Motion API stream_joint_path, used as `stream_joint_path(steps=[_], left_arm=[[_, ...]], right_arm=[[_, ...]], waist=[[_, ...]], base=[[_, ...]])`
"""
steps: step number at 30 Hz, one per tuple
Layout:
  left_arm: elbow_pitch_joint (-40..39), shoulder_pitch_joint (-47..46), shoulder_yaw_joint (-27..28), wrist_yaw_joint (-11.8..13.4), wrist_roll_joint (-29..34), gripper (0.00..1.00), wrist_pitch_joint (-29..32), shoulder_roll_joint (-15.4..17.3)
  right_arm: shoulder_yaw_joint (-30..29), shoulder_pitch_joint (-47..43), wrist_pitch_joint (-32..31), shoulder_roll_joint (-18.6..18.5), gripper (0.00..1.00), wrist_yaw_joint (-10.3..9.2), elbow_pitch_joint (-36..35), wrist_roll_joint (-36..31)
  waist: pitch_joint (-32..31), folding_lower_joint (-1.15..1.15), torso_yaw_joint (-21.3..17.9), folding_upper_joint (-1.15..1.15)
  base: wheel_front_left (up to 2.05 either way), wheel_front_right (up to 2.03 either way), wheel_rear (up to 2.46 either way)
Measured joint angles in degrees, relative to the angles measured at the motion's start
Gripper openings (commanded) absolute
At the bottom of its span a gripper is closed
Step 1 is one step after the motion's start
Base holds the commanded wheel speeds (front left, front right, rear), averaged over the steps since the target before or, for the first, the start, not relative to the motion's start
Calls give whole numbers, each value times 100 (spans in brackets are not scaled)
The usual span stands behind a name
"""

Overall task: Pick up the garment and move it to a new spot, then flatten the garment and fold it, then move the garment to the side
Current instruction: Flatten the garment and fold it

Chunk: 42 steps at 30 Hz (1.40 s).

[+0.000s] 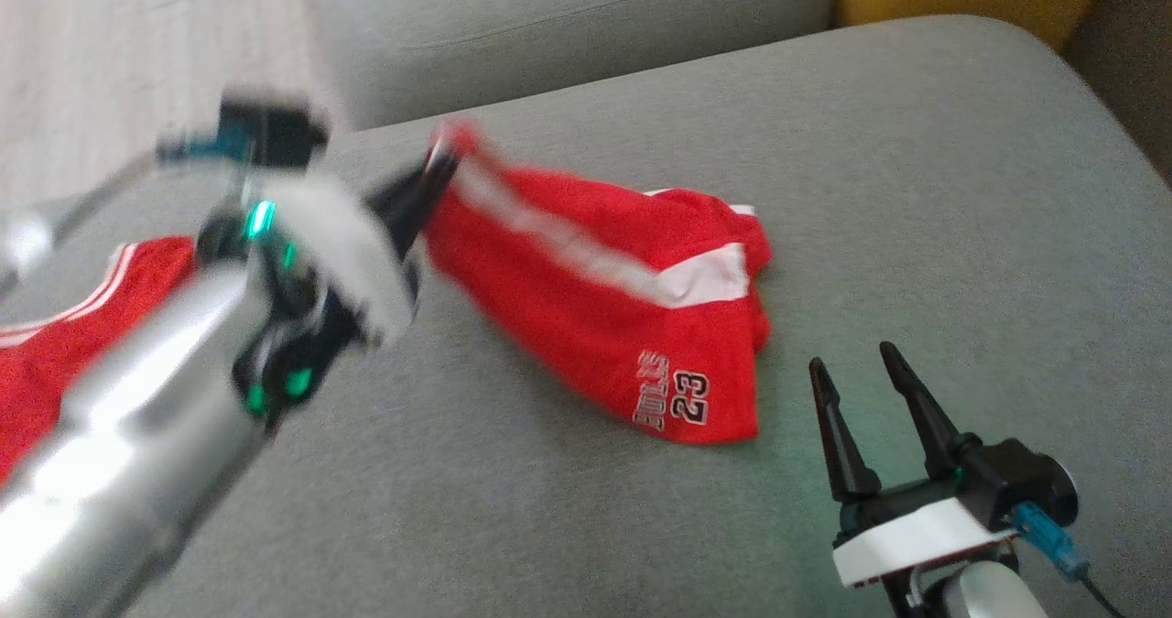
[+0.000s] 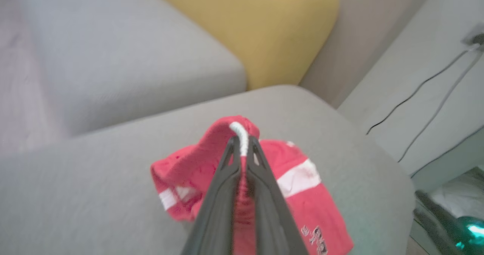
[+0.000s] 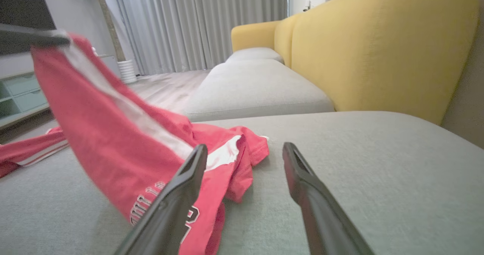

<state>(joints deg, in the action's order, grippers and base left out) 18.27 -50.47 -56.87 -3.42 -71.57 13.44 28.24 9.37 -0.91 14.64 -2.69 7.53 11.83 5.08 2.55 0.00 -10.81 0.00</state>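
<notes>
The garment [image 1: 604, 298] is a pair of red shorts with white stripes and "BULLS 23" print, lying on the grey sofa cushion [image 1: 916, 188]. My left gripper [image 1: 438, 171] is shut on one edge of it and holds that edge raised, so the cloth slopes down to the cushion. The left wrist view has the red-and-white hem [image 2: 242, 134] pinched between the dark fingers [image 2: 227, 172]. From the right wrist view the garment [image 3: 124, 134] hangs up to the left. My right gripper [image 1: 859, 362] stands open at the lower right, beside the garment's printed end, with nothing between its fingers.
A second red garment with white trim [image 1: 64, 325] lies at the left edge of the cushion. Another grey seat [image 3: 257, 88] and a yellow backrest [image 3: 378, 47] lie beyond. Wooden floor [image 1: 110, 59] is at the upper left. Cables [image 2: 427, 85] run down a pale wall.
</notes>
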Motion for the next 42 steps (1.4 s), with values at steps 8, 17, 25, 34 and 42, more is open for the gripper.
stream_joint_path(steps=[8,17,25,34,42], left_arm=[[15,1067,-41,32,-101,0,-687,322],[5,1099,9,-67,-77,0,-1025,320],[15,1087,5,-71,-42,0,-1057,245],[47,1009,-25,-162,62,0,-1058,136],[124,922,-34,-172,65,0,-1079,49]], right_arm=[[-4,130,0,-1,100,0,246,307],[253,1277,0,-382,100,0,1330,382],[594,2066,0,-394,100,0,2687,500],[970,2646,-1,-394,100,0,3550,869],[1122,2819,-1,-446,34,0,3697,1062]], waist=[[194,0,603,0],[479,1,1033,0],[620,1,1184,0],[751,1,1316,0],[819,1,1400,0]], base=[[0,0,0],[0,0,0],[0,0,0],[0,0,0],[0,0,0]])
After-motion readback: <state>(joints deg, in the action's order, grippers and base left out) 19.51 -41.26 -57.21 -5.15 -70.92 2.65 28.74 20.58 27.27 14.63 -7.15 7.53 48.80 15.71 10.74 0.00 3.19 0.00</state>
